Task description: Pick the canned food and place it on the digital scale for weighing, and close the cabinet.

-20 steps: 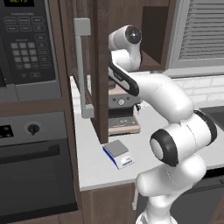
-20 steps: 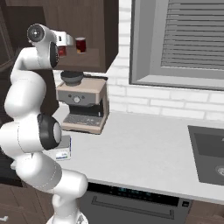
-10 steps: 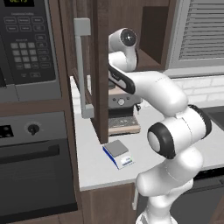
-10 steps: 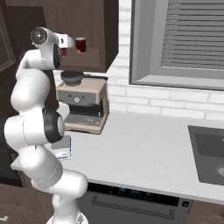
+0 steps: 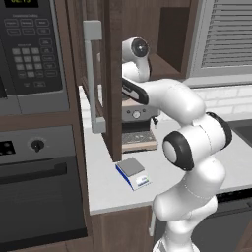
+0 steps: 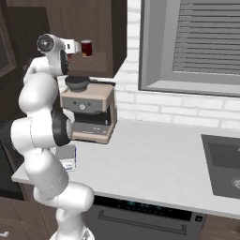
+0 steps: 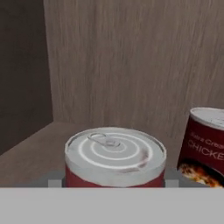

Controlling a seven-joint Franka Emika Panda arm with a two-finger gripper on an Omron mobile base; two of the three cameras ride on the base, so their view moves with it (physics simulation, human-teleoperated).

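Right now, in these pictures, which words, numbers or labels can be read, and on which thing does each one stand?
"CHICKE", cut off by the picture's edge: on the dark red can with a yellow-orange patch.
A smaller line above it: blurred, not readable.
Green digits on the black microwave's display: too blurred.
Its keypad: too small.
The small flat grey-and-white digital scale: display unreadable.

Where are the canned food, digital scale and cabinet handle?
canned food (image 7: 114, 151): hand view, pale ringed lid.
digital scale (image 5: 131, 167): left base view, grey weighing plate.
cabinet handle (image 5: 92, 74): left base view, middle of grey bar.
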